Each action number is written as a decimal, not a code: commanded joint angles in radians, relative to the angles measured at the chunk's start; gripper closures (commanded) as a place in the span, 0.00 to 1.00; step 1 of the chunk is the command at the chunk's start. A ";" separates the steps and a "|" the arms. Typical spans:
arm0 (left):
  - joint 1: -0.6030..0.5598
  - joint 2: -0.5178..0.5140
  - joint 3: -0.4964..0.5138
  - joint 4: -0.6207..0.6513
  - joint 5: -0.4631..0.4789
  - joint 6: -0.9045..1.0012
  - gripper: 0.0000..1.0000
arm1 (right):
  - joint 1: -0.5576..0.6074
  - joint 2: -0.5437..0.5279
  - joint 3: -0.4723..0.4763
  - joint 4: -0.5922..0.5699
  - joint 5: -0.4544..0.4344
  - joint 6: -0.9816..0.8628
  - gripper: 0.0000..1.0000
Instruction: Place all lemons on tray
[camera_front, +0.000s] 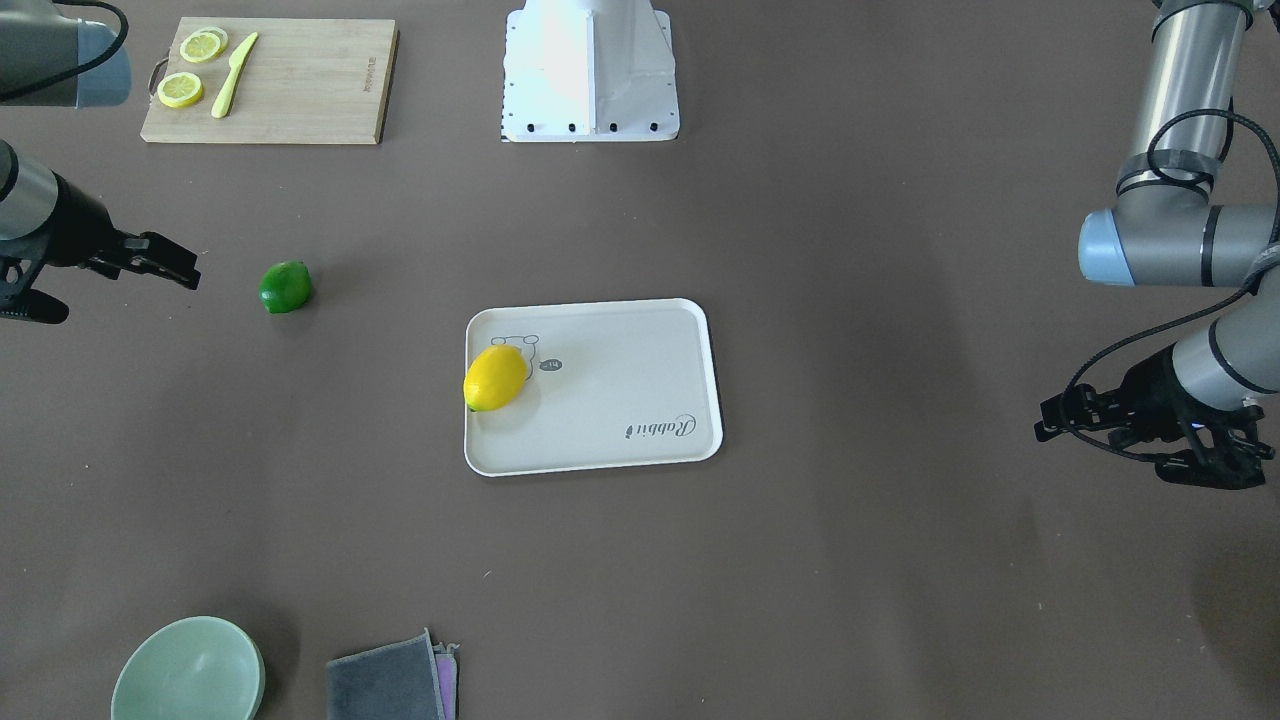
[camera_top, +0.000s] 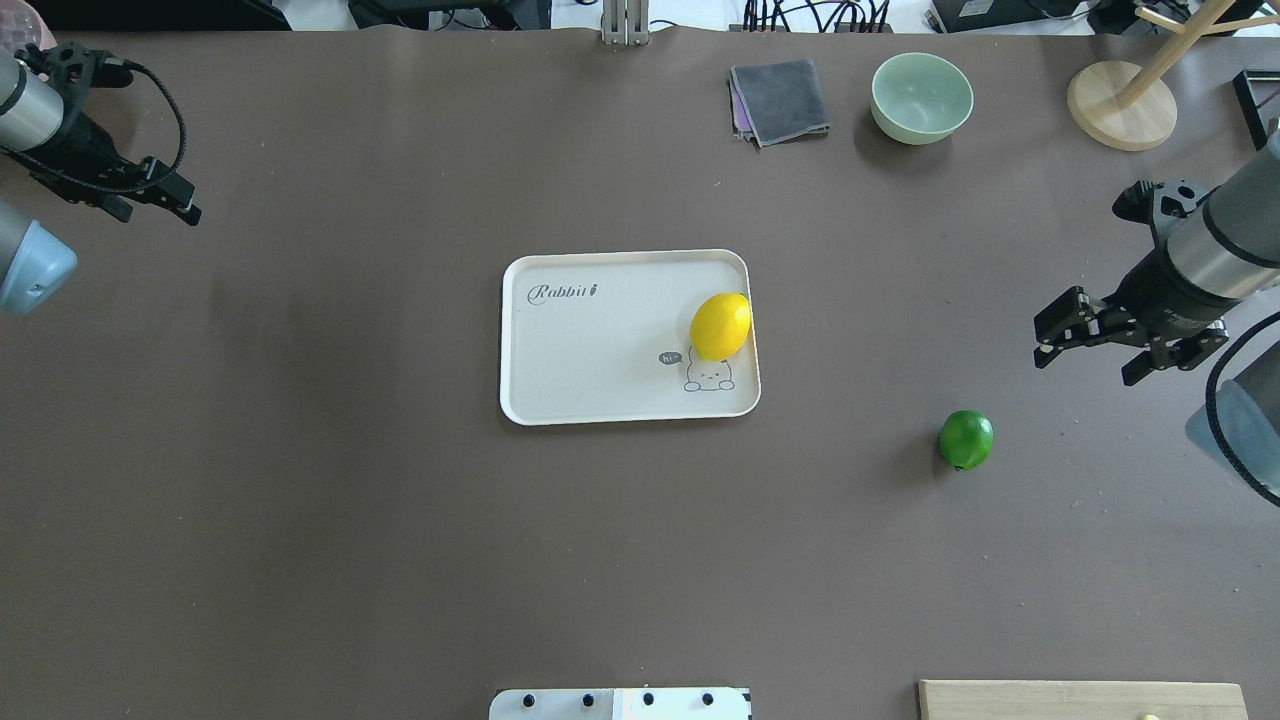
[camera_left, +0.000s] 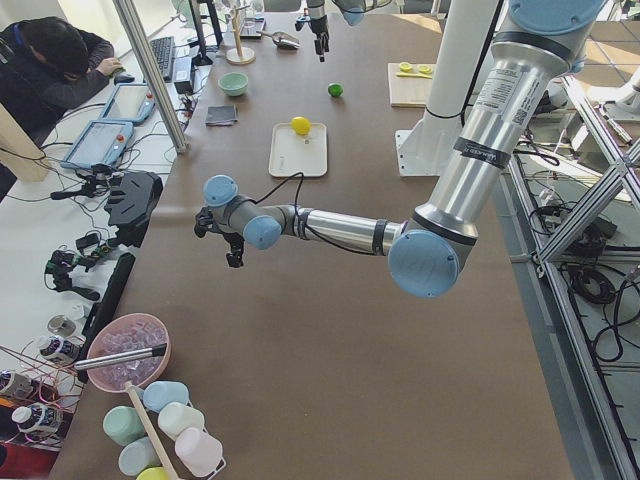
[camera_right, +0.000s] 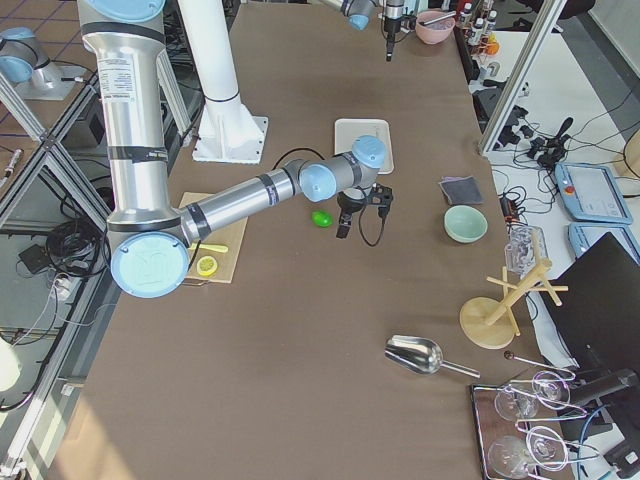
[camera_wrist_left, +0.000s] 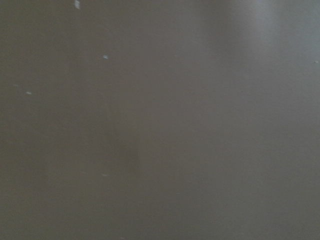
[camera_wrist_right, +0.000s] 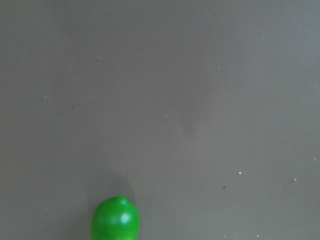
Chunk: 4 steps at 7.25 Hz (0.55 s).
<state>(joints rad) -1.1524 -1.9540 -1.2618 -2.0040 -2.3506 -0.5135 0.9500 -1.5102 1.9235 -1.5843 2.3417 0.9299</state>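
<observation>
On tray (camera_top: 600, 400) yellow lemon (camera_top: 720, 326), green lemon (camera_top: 966, 439) on table (camera_top: 300, 500), bowl (camera_top: 921, 97), cloth (camera_top: 780, 100) far

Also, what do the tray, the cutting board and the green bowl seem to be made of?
The tray looks like matte off-white plastic or melamine: smooth, one-piece rim, printed drawing. The cutting board seems bamboo or light wood: pale tan with fine grain. The bowl is probably glazed ceramic, perhaps plastic: pale green, soft sheen.

Soft, even overhead light gives the yellow lemon (camera_front: 495, 378) and green lemon (camera_front: 286, 287) only faint shadows on the matte brown tabletop (camera_front: 850, 550), the white robot base (camera_front: 590, 60) glares overexposed, and the left wrist view is a dim, seemingly unfocused blur.
</observation>
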 joint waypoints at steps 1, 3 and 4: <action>-0.009 0.000 0.018 0.005 -0.001 0.030 0.02 | -0.123 0.036 0.003 0.000 -0.044 0.181 0.00; -0.007 0.000 0.024 0.007 -0.001 0.030 0.02 | -0.192 0.060 -0.004 0.006 -0.097 0.312 0.00; -0.007 0.001 0.024 0.007 -0.001 0.030 0.02 | -0.204 0.061 -0.030 0.062 -0.120 0.313 0.00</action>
<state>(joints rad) -1.1598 -1.9542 -1.2391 -1.9975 -2.3516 -0.4836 0.7724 -1.4558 1.9143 -1.5676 2.2532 1.2129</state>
